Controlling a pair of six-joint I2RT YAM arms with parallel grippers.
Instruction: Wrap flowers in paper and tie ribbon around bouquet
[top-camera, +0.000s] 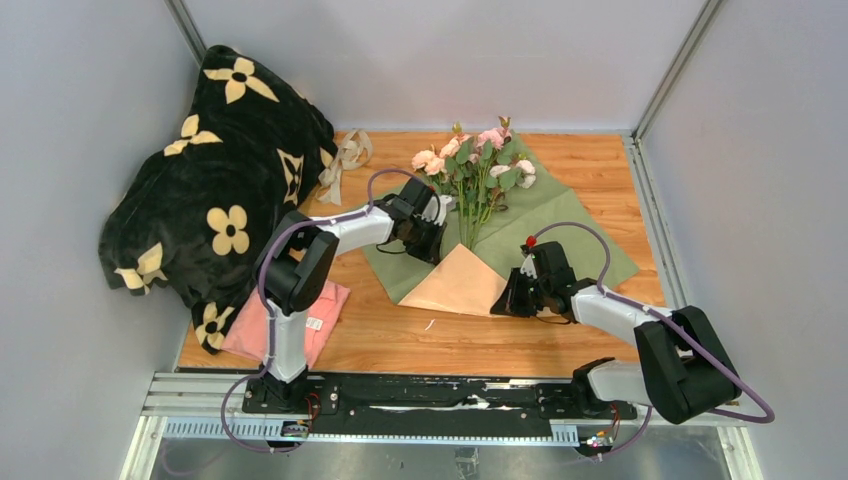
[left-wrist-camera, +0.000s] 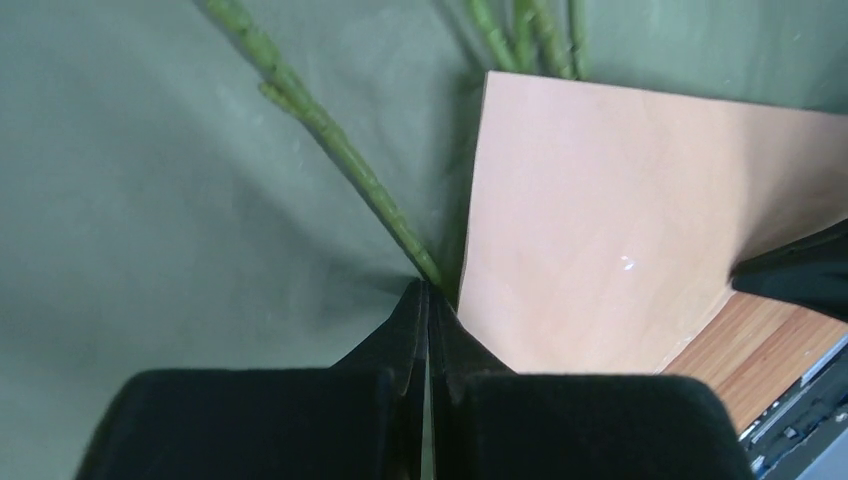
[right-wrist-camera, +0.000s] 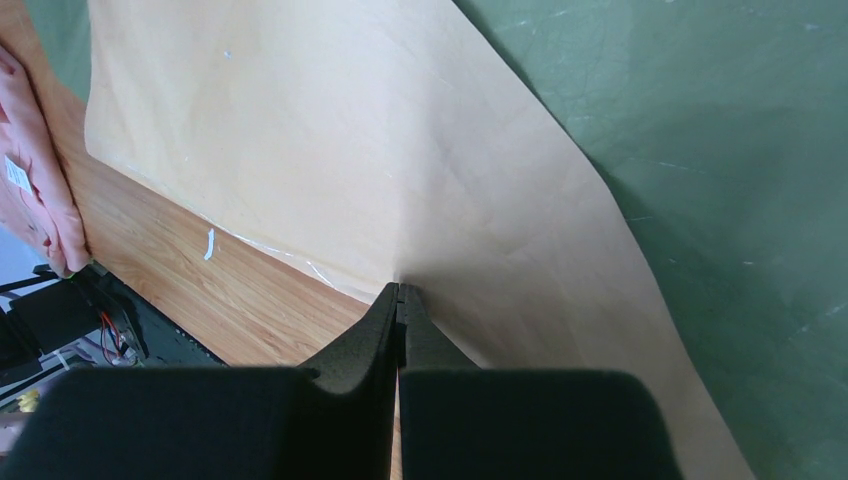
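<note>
1. Right gripper (right-wrist-camera: 400, 292): jaws pressed together, tips at the near edge of the peach flap (right-wrist-camera: 330, 150); can't tell if the sheet edge is pinched between them
2. Left gripper (left-wrist-camera: 426, 290): jaws also closed, tips down on the green side of the paper (left-wrist-camera: 150, 250) at the flap's left edge, right beside a stem (left-wrist-camera: 340, 150) end
3. Task items: flowers (top-camera: 470, 160) lie on the paper with heads far and stem ends reaching the folded near corner. Ribbon (top-camera: 345, 160) is far left beside the black blanket (top-camera: 220, 200), well apart from the paper
4. Risk: flap likely springs flat if either tip lifts, since nothing else holds it
5. Risk: closed tips dragging sideways could skid the whole sheet and roll the loose stems off line
6. Risk: left tip could snag that stem; both claws work the same flap, so they could collide
7. Room: a bare table (top-camera: 390, 345) strip lies near the flap, with more bare wood far right. The paper's right corner sits near the right wall (top-camera: 760, 200)
8. Left side is crowded by the blanket and pink cloth (top-camera: 300, 320), so ribbon pickup looks tight
</note>
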